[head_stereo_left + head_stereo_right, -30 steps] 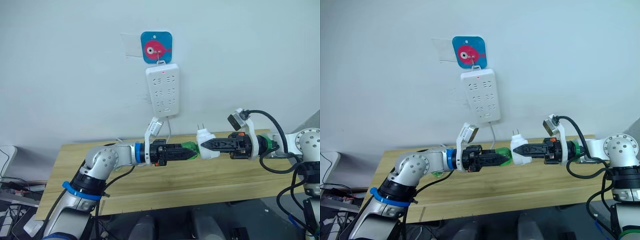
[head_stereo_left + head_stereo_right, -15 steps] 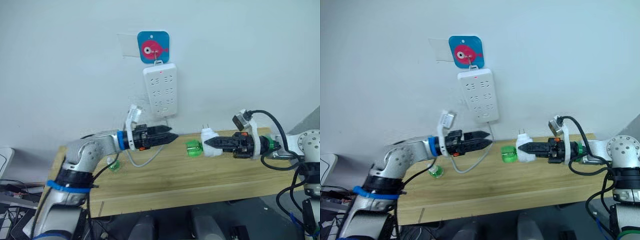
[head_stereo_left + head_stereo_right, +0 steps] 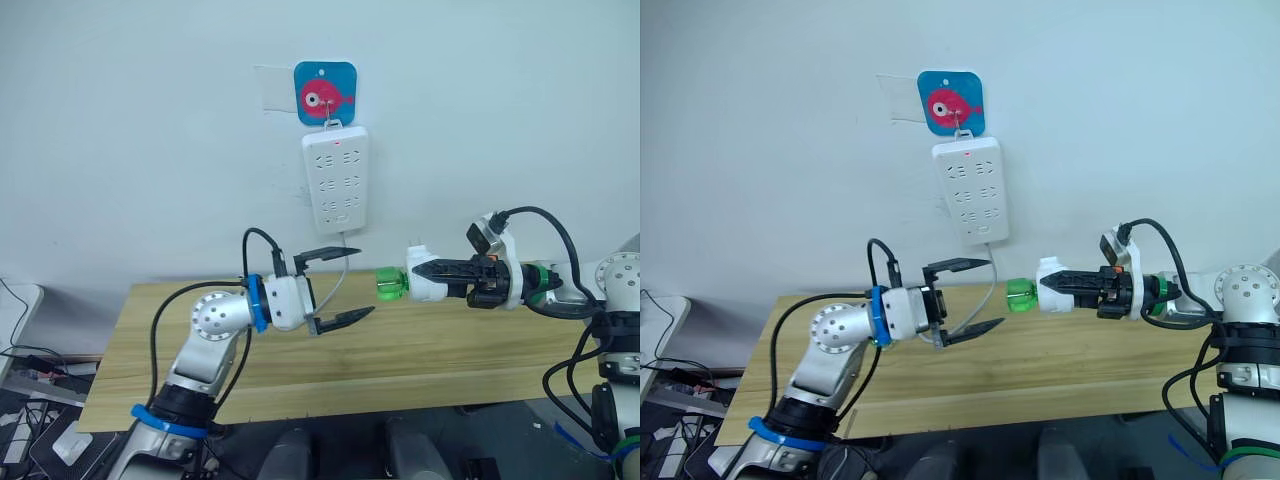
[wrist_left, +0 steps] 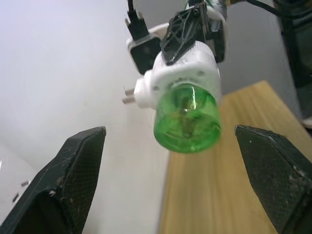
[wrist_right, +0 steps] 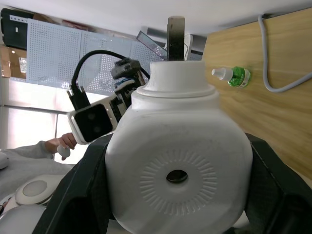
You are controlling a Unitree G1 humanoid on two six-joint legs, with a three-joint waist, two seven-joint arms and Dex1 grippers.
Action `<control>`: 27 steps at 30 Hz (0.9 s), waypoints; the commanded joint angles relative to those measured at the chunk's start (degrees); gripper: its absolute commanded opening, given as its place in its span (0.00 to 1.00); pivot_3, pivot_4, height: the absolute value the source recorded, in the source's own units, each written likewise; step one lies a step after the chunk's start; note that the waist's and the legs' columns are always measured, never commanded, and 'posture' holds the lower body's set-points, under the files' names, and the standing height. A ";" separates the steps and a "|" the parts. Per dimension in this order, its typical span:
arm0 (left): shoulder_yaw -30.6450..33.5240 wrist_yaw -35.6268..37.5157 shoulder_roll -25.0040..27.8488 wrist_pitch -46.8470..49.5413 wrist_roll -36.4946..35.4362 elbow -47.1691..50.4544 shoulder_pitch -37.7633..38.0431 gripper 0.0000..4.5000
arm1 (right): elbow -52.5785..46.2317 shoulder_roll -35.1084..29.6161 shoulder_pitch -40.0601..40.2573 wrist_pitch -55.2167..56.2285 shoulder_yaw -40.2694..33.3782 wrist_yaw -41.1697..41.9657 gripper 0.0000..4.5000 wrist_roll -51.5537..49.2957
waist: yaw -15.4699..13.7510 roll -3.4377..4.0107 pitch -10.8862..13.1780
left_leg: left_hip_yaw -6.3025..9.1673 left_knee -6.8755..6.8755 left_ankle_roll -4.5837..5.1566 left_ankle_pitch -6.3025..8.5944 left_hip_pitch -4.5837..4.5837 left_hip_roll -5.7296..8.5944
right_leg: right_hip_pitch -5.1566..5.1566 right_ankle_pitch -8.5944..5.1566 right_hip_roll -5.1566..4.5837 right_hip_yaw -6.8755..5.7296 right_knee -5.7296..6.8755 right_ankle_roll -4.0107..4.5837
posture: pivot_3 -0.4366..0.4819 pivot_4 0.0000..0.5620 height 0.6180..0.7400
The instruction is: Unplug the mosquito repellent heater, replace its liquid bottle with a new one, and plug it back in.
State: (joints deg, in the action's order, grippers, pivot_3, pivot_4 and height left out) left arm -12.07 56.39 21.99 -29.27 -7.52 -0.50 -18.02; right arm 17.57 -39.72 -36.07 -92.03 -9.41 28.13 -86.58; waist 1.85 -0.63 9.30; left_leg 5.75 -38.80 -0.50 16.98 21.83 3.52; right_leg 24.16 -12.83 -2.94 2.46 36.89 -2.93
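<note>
Black fingers of the right gripper point(image 3: 428, 272) are clamped on the mosquito repellent heater point(image 3: 424, 283), one finger on each flat side, holding it in the air above the wooden table point(image 3: 420, 350). The white unit lies sideways, its two metal prongs pointing up toward the wall and its green bottle point(image 3: 388, 283) seated in the socket, sticking out toward the left gripper point(image 3: 340, 287). In the right wrist view the heater's face with the round vent hole point(image 5: 176, 176) sits between the two fingers.

The left gripper stands spread wide and holds nothing: one black finger point(image 3: 322, 255) is raised, the other point(image 3: 344, 319) is lower, and both tips stop just short of the bottle's end without touching it. From the left wrist view the bottle's round green bottom point(image 4: 186, 121) faces straight out between the two parted fingertips point(image 4: 73, 170).

Up on the wall above the heater hangs a long white power strip point(image 3: 336, 180), suspended from a blue square hook plate with a pink fish point(image 3: 325, 93); its grey cord point(image 3: 334, 290) loops down to the table behind the left gripper.

On the table past the heater, in the right wrist view, a second small green bottle with a white cap point(image 5: 232, 75) stands upright near the cord. A person's hand point(image 5: 61, 146) shows in the background there.
</note>
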 commanded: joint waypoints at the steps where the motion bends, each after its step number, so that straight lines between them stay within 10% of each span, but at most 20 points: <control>1: -0.98 -2.50 -1.46 -7.83 3.29 -3.04 -2.41 0.99 | -2.40 -0.33 -0.73 -0.47 -0.60 0.26 0.66 -2.70 | 0.01 0.00 0.00 | 0.01 0.00 0.00 0.00 0.00 -0.01 | 0.00 0.00 0.01 -0.01 0.02 0.00 | 0.37 0.30 1.00; 14: -3.69 -7.21 -1.15 -20.81 9.40 -11.00 -7.00 0.99 | -3.88 -0.58 -0.02 -0.47 0.01 -1.41 0.66 -5.35 | 0.19 0.00 0.00 | 0.07 -0.01 0.01 0.00 -0.01 -0.01 | -0.01 0.01 0.03 -0.06 0.06 -0.02 | 0.36 0.30 1.00; 22: -5.30 -8.11 -0.21 -21.36 8.61 -11.08 -6.69 0.52 | -4.22 -0.65 0.26 -0.47 0.13 -1.86 0.66 -5.87 | 0.37 0.00 0.00 | 0.09 -0.01 0.01 0.00 -0.02 -0.01 | -0.01 0.01 0.05 -0.08 0.07 -0.02 | 0.36 0.30 1.00; 27: -6.27 -7.01 0.73 -19.41 6.19 -10.25 -6.16 0.49 | -3.96 -0.73 -0.29 -0.47 0.62 -1.35 0.66 -5.79 | 0.52 0.00 0.00 | 0.11 -0.01 0.01 0.00 -0.02 -0.01 | -0.01 0.01 0.05 -0.09 0.07 -0.02 | 0.37 0.30 1.00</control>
State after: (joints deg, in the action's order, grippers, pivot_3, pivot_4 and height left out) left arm -17.78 49.09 22.33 -49.14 0.58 -12.47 -24.37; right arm 15.19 -40.00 -35.41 -92.03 -8.01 25.85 -89.70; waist 2.37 -0.63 9.30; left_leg 5.86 -38.81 -0.48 16.98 21.81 3.50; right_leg 24.14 -12.83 -2.89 2.37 36.96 -2.95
